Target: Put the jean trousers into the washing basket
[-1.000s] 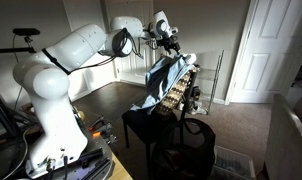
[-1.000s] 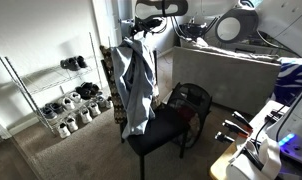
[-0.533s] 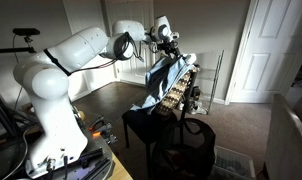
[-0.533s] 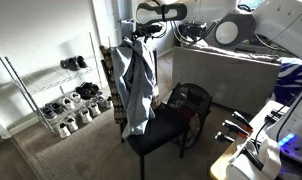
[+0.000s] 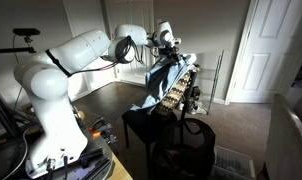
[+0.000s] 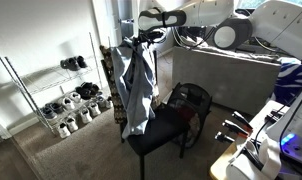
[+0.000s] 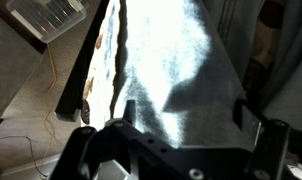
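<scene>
The jean trousers (image 5: 163, 82) hang limp over a tall brown-and-cream woven object (image 5: 184, 86), with their lower end on a black chair (image 6: 156, 135). They also show in an exterior view (image 6: 136, 85). My gripper (image 5: 168, 42) is at the top of the trousers, seen too in an exterior view (image 6: 143, 38). In the wrist view the gripper (image 7: 189, 105) has its fingers wide apart, with pale denim (image 7: 176, 60) between and below them. The black washing basket (image 6: 190, 100) stands beside the chair and shows at the bottom of an exterior view (image 5: 191, 140).
A wire shoe rack (image 6: 51, 85) with several shoes stands against the wall. A white door (image 5: 259, 50) is behind the basket. A bed (image 6: 226, 70) and a desk with cables (image 6: 256, 140) are near the arm's base.
The arm has shifted slightly, bringing the gripper a little closer over the top of the trousers. The trousers hang as before.
</scene>
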